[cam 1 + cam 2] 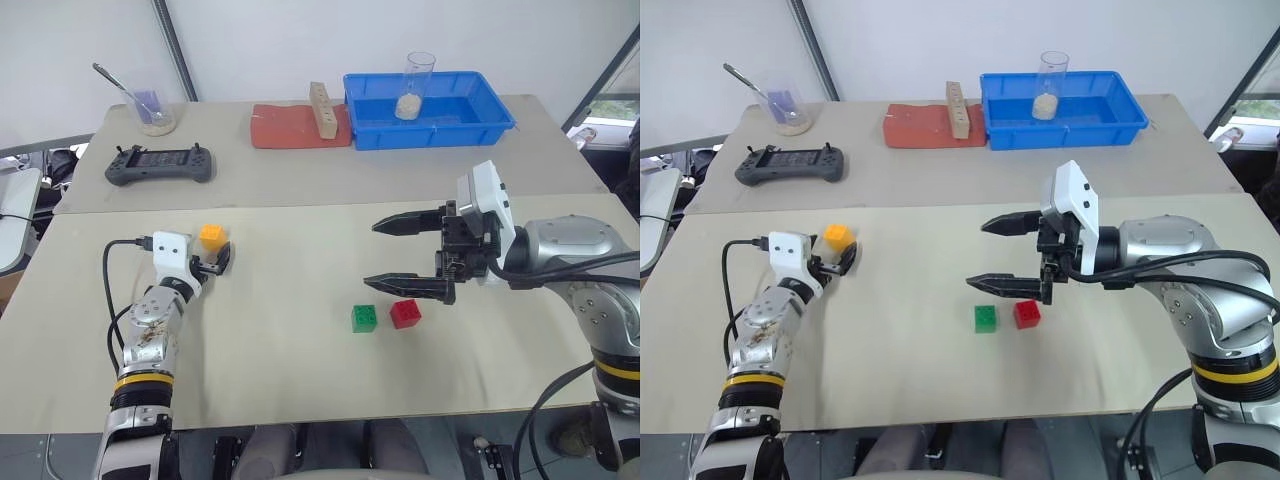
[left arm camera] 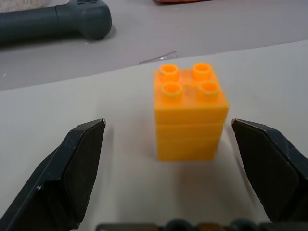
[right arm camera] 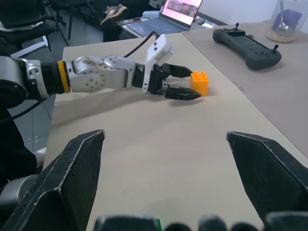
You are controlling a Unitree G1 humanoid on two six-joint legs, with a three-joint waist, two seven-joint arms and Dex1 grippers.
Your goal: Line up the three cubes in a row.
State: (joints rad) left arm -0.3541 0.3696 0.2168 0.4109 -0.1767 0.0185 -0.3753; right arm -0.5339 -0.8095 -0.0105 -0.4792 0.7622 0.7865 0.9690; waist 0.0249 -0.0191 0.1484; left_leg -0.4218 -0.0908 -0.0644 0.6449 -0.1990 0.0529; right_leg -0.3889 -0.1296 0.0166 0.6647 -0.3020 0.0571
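- Orange-yellow cube (image 1: 212, 237) stands on the counter (image 1: 300, 350), well left of the green cube (image 1: 364, 318), untouched.
- Red cube (image 1: 405, 313) sits just right of the green one.
- Left gripper (image 1: 218, 264) is just short of the orange-yellow cube, jaws released.
- Right gripper (image 1: 400, 254) hovers above the green cube, jaws spread, empty.

Two beige tables (image 1: 300, 340) abut under a white wall (image 1: 300, 40); a grey pole (image 1: 172, 45) leans at upper left.
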